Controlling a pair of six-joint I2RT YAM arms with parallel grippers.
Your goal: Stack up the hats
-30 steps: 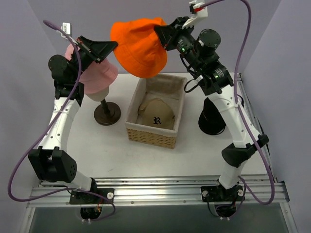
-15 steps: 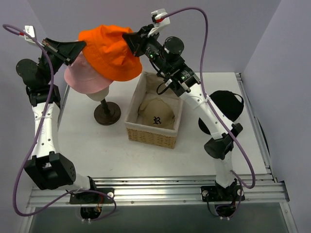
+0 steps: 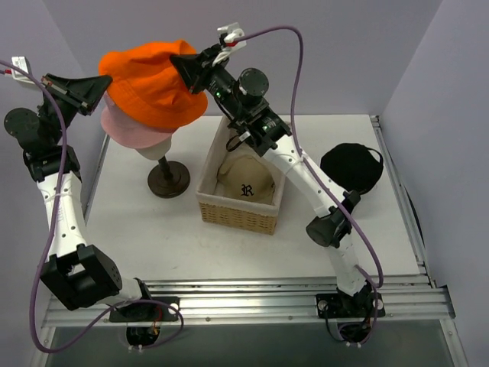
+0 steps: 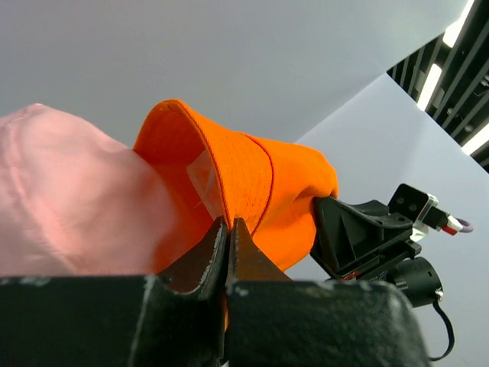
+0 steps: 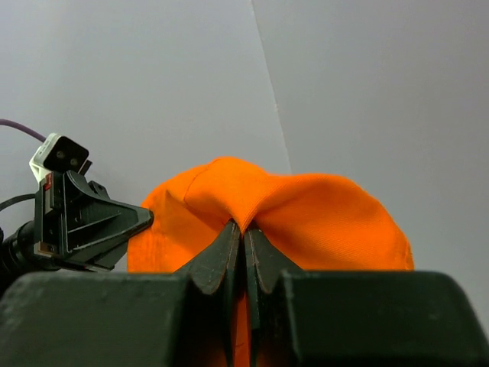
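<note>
Aloft, orange hat (image 3: 153,86) between left gripper (image 3: 106,79) and right gripper (image 3: 176,62), over pink hat (image 3: 131,131).

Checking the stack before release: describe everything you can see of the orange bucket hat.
The orange bucket hat is bright, soft fabric with a rounded crown and a floppy brim. It is held stretched between both arms. The left gripper is shut on the brim edge, and the right gripper pinches a fold on the opposite side. It sits tilted over the crown of the pink hat, whose brim shows below.
</note>
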